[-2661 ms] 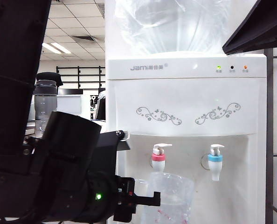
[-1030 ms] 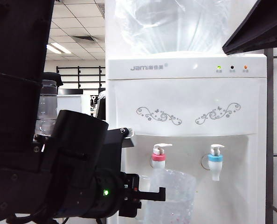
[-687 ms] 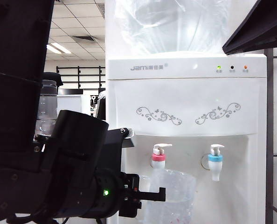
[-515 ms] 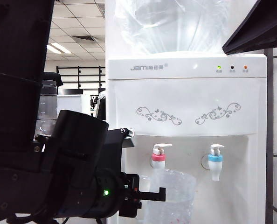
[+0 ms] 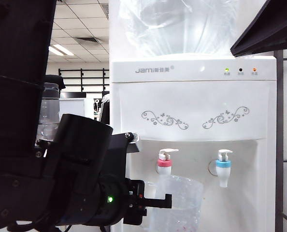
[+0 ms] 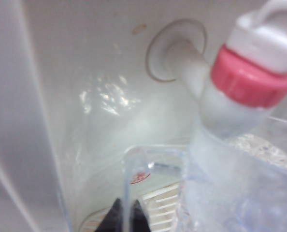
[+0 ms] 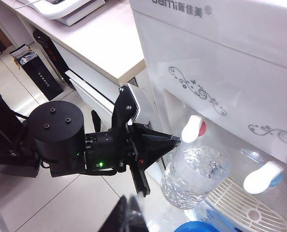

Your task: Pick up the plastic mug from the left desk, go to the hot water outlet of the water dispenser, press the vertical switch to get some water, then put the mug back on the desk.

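The clear dimpled plastic mug (image 5: 179, 203) hangs just under the hot water outlet (image 5: 164, 165) of the white water dispenser (image 5: 192, 106). My left gripper (image 6: 125, 218) is shut on the mug's clear loop handle (image 6: 128, 181), and the mug wall (image 6: 235, 193) sits below the pink-red collar (image 6: 250, 82). The vertical switch (image 5: 168, 153) stands untouched above the collar. My right gripper (image 7: 129, 212) is shut on nothing, up in the air and looking down on the left arm (image 7: 61, 140), the mug (image 7: 194, 174) and the left desk (image 7: 100, 38).
The blue-collared tap (image 5: 223, 166) sits to the right of the hot one. A white slotted drip tray (image 7: 240, 208) lies under the taps. A big clear bottle (image 5: 182, 24) tops the cabinet. A dark lidded tumbler (image 5: 49, 108) stands behind the left arm.
Since the earliest frame the left arm has lifted the mug up and closer under the pink-red tap. Nothing has moved over the last second.
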Controlling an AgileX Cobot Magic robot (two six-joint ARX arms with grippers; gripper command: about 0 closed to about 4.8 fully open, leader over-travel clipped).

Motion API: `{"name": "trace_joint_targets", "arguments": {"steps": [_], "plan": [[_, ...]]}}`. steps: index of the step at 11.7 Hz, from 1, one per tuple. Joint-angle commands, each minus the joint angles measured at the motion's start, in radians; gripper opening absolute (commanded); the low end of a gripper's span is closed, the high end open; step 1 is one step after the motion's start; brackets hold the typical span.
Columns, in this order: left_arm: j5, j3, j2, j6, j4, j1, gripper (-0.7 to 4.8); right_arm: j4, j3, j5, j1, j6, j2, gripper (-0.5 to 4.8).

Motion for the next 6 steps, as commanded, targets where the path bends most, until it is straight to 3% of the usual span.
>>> {"name": "trace_joint_targets", "arguments": {"steps": [1, 6], "plan": [[0.058, 0.013, -0.013, 0.002, 0.095, -0.018, -0.05, 0.014, 0.003, -0.002, 0.001, 0.003, -0.002, -0.06], [0.064, 0.011, -0.002, 0.003, 0.094, -0.029, -0.05, 0.014, 0.003, -0.002, 0.001, 0.003, -0.002, -0.06]]}}
